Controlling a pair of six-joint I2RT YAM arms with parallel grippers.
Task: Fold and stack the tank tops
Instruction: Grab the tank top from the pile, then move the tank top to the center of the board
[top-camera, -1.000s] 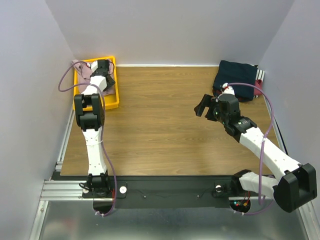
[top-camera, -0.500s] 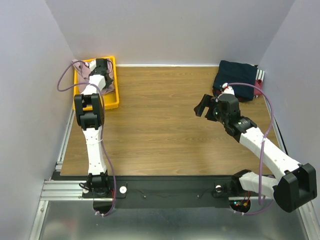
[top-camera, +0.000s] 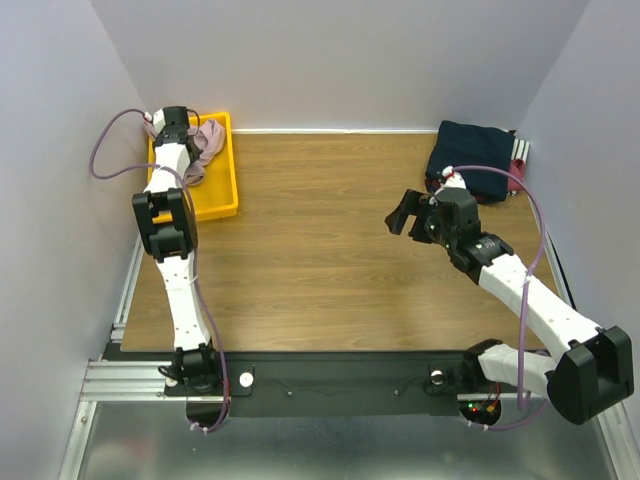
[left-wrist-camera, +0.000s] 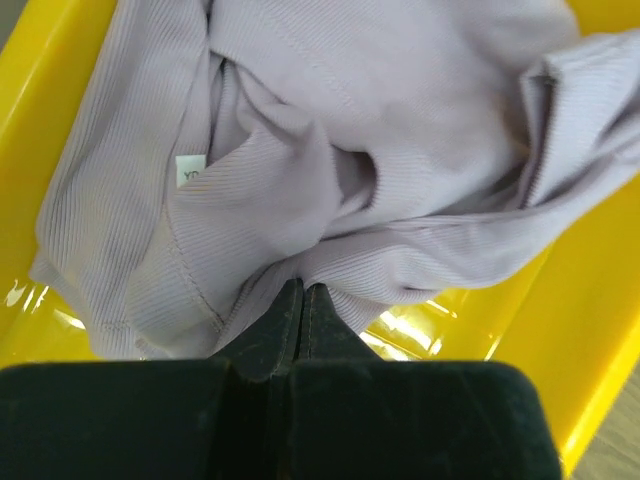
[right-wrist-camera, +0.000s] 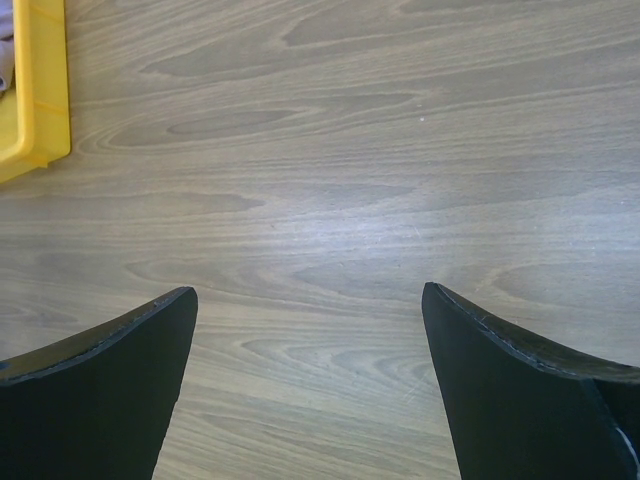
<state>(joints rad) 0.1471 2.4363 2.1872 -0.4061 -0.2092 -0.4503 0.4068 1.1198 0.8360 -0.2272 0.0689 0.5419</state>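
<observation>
As the arms stand apart:
Left claw (left-wrist-camera: 302, 292): pinched shut on pink tank top (left-wrist-camera: 400, 200), in yellow tray (top-camera: 222, 203), 10 o'clock.
Right claw (right-wrist-camera: 310, 330): spread wide above bench (right-wrist-camera: 320, 150).
Navy tank top (top-camera: 475, 155): folded, 2 o'clock corner.

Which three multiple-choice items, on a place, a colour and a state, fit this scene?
1. Where is the pink tank top? A on a chair; B in the yellow tray; C on a hook.
2. What colour is the folded top at the far right? A dark navy; B green; C white.
3. How is the left gripper? A wide open; B out of view; C shut on the pink tank top.
Answers: B, yellow walls surround it; A, the overhead view shows it; C, its jaws meet on cloth.
</observation>
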